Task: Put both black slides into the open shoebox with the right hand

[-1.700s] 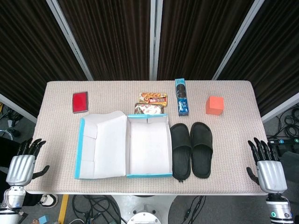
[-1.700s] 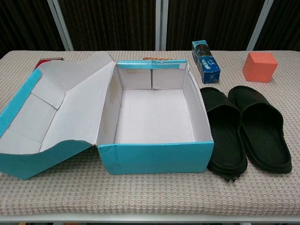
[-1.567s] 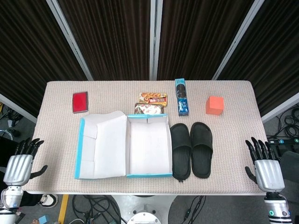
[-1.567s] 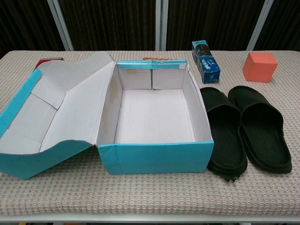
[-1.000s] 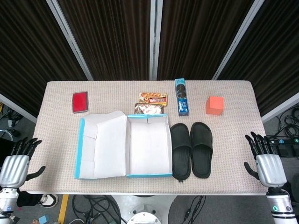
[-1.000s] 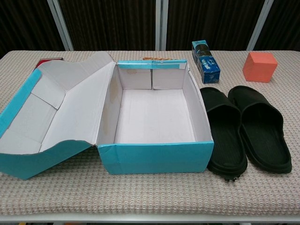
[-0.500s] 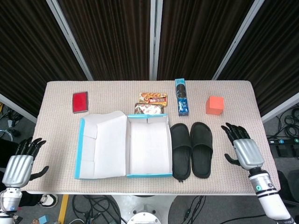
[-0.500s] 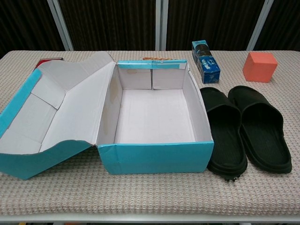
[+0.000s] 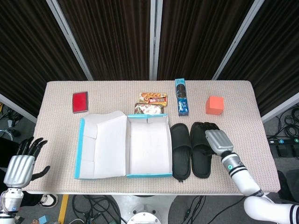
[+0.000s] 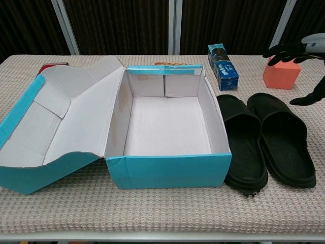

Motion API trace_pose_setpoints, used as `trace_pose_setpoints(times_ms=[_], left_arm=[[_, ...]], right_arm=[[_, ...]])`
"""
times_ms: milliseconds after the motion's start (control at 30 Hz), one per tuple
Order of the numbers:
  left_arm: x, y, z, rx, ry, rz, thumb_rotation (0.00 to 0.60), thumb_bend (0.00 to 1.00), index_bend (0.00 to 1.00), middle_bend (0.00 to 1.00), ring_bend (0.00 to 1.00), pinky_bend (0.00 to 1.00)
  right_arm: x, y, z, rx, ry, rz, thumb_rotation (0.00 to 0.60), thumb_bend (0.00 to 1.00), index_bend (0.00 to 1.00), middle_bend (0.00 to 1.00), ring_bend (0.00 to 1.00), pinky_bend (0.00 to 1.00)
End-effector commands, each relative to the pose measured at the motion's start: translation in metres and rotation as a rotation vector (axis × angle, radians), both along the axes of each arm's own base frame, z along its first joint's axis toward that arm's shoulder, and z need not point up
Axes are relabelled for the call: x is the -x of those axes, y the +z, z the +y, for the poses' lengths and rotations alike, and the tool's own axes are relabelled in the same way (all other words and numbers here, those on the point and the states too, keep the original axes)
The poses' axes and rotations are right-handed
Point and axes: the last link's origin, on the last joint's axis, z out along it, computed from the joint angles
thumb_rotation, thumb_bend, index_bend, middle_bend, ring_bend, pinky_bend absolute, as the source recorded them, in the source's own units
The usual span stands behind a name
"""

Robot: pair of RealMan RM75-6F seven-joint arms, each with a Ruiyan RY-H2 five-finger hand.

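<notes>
While both black slides [image 9: 191,150] lie side by side on the tabletop just right of the open shoebox [image 9: 148,147], the right hand [image 9: 216,140], fingers apart and empty, hovers over the outer slide, so grasping it appears next.

On the table in front of me I count two black slides [image 9: 181,150] [image 9: 201,149] and one open shoebox [image 9: 124,145]. Behind them are two snack packets [image 9: 154,98] [image 9: 148,109], one blue cookie pack [image 9: 181,96], one orange cube [image 9: 215,105] and one flat red case [image 9: 80,101]. Two hands are mine: left hand [image 9: 19,168], right hand [image 9: 217,140].
</notes>
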Motion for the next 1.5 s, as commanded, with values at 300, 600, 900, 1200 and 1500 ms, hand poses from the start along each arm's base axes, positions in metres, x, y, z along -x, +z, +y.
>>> trace_pose_setpoints(times_ms=[300,600,900,1200,1500], left_arm=[[0.002,0.006,-0.001,0.006,0.009,-0.003,0.600,0.20,0.14,0.12,0.04,0.08],[0.002,0.004,-0.002,0.025,0.017,-0.014,0.600,0.20,0.14,0.12,0.04,0.08],[-0.002,0.001,0.000,0.028,0.021,-0.030,0.600,0.20,0.14,0.12,0.04,0.08],[-0.002,0.000,0.000,0.028,0.023,-0.028,0.600,0.20,0.14,0.12,0.04,0.08],[-0.002,0.000,0.000,0.028,0.023,-0.028,0.600,0.20,0.14,0.12,0.04,0.08]], right_arm=[[-0.039,-0.052,-0.034,-0.085,-0.056,0.012,0.600,0.13,0.00,0.12,0.00,0.00],[-0.039,-0.079,-0.040,-0.066,-0.088,0.133,0.600,0.13,0.00,0.12,0.00,0.00],[-0.039,-0.092,-0.047,-0.087,-0.126,0.153,0.600,0.13,0.00,0.12,0.00,0.00],[-0.044,-0.103,-0.050,-0.101,-0.119,0.160,0.600,0.14,0.00,0.14,0.00,0.00],[-0.056,-0.107,-0.051,-0.102,-0.085,0.181,0.600,0.14,0.10,0.19,0.03,0.00]])
